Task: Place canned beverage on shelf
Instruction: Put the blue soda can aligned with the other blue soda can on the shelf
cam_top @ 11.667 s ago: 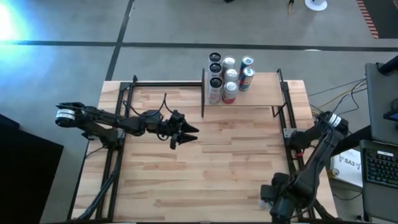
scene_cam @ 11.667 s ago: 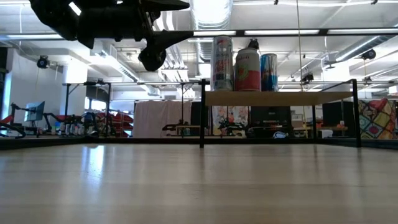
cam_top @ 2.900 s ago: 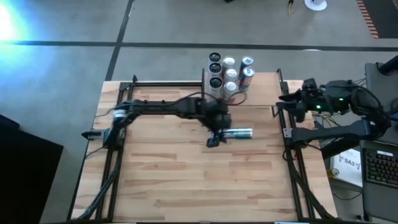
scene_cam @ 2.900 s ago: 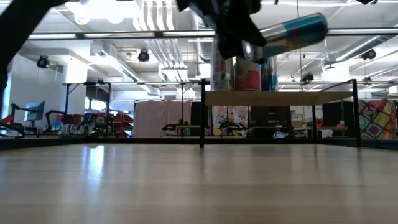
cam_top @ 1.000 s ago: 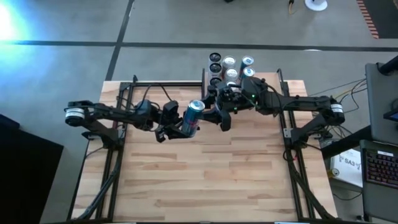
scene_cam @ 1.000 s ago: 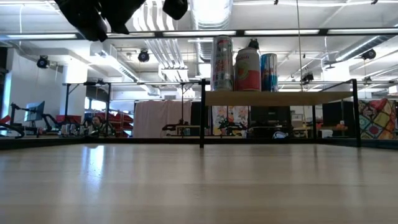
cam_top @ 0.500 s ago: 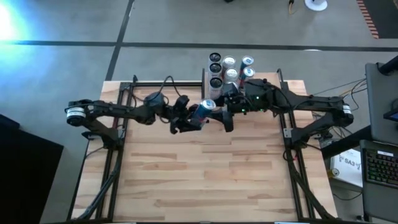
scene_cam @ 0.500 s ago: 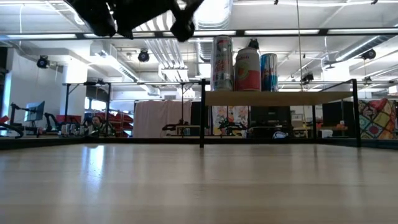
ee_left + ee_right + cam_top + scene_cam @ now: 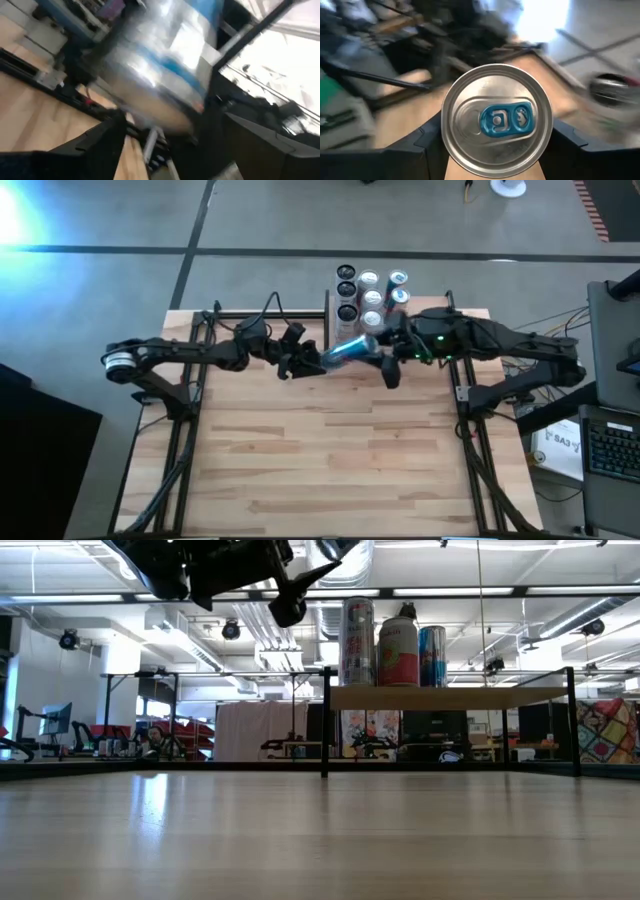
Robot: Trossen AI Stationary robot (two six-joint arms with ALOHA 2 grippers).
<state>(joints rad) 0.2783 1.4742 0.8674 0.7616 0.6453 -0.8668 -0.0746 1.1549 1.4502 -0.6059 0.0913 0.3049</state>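
blue can [image 9: 350, 349] blurred, right hand [image 9: 385, 358] gripping it, shelf [image 9: 420, 320] partly covered

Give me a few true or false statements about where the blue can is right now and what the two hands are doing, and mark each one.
1. The right hand holds the blue can. True.
2. The can stands upright on the shelf. False: it lies sideways in the air over the table, beside the shelf's corner.
3. The left hand is open at the can's far end. True: its fingers stand apart from the can.
4. The shelf is empty. False: a cluster of cans stands at its back corner.
5. In the right wrist view, the can's top with its blue tab faces the camera. True.
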